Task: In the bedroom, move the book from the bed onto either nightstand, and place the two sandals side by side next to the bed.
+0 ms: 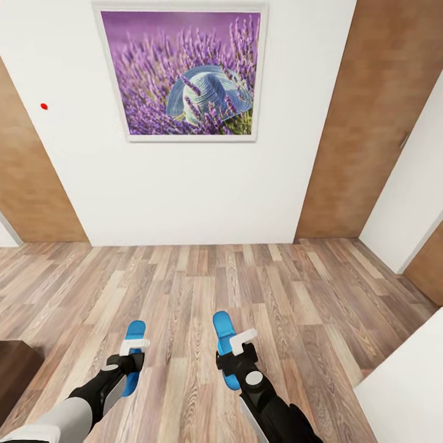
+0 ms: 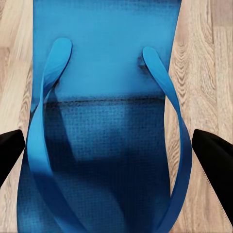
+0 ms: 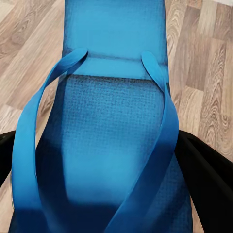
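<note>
Two bright blue sandals hang well above the wood-plank floor, one in each gripper. My left gripper (image 1: 130, 363) is shut on the left sandal (image 1: 134, 335), whose blue strap sits just ahead of the fingers. My right gripper (image 1: 237, 360) is shut on the right sandal (image 1: 223, 326). In the left wrist view the blue sole (image 2: 111, 73) runs between the black fingers (image 2: 213, 158). In the right wrist view the other sole (image 3: 116, 43) lies between the fingers (image 3: 204, 170). The book is out of view. A pale corner at the lower right (image 1: 409, 381) may be the bed.
A white wall (image 1: 184, 191) with a framed lavender picture (image 1: 181, 74) stands straight ahead, with brown wooden panels (image 1: 369, 123) on either side. A dark brown furniture corner (image 1: 15, 369) juts in at the lower left. Plank floor (image 1: 203, 277) stretches between me and the wall.
</note>
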